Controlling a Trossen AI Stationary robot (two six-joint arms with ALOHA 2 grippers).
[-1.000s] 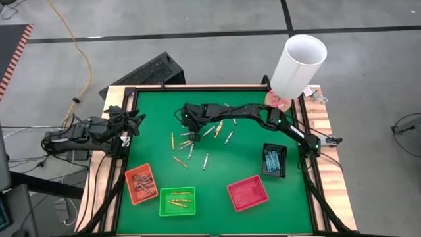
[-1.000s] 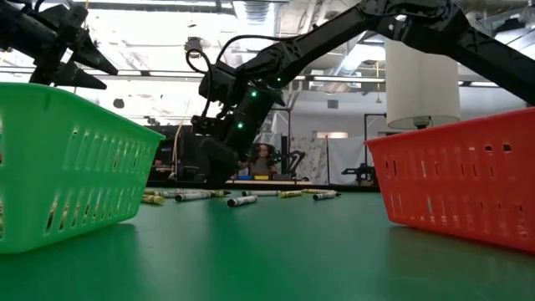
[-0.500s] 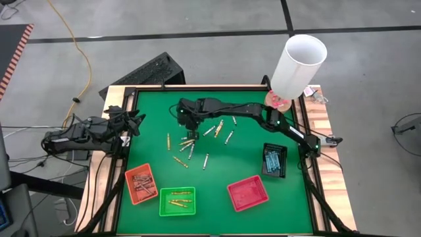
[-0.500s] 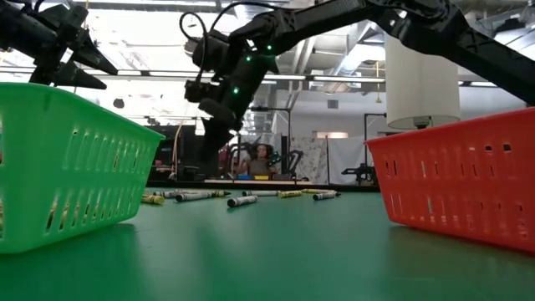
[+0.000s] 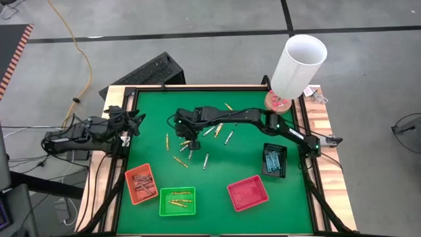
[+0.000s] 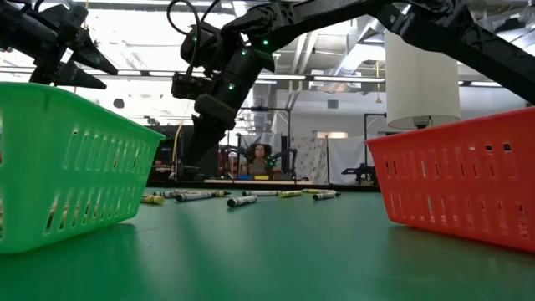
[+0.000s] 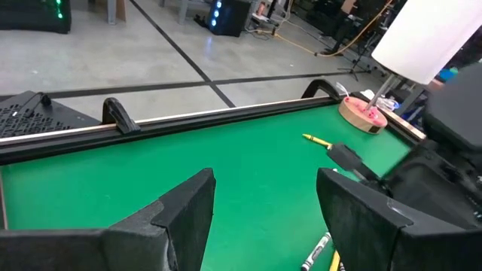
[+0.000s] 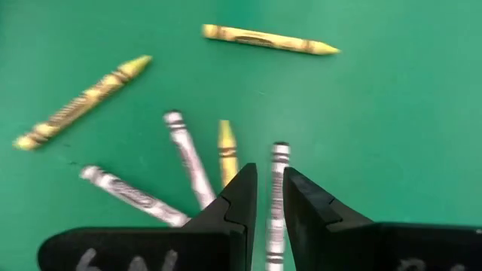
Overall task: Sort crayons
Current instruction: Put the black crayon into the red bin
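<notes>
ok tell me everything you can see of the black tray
The black tray is a small rectangular basket, plastic by its look. It sits flat on the green table near the right edge, turned slightly askew, up and to the right of the red tray. Inside lie several light blue crayons, loosely heaped. Part of the right arm passes close by its upper right corner; no pincer touches it.

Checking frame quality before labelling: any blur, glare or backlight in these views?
Right wrist view: crayons motion-smeared, the pincer's fingertips sharper. Low view: bright ceiling lights behind leave the right arm a silhouette; green tray near and soft. High view: evenly lit.
</notes>
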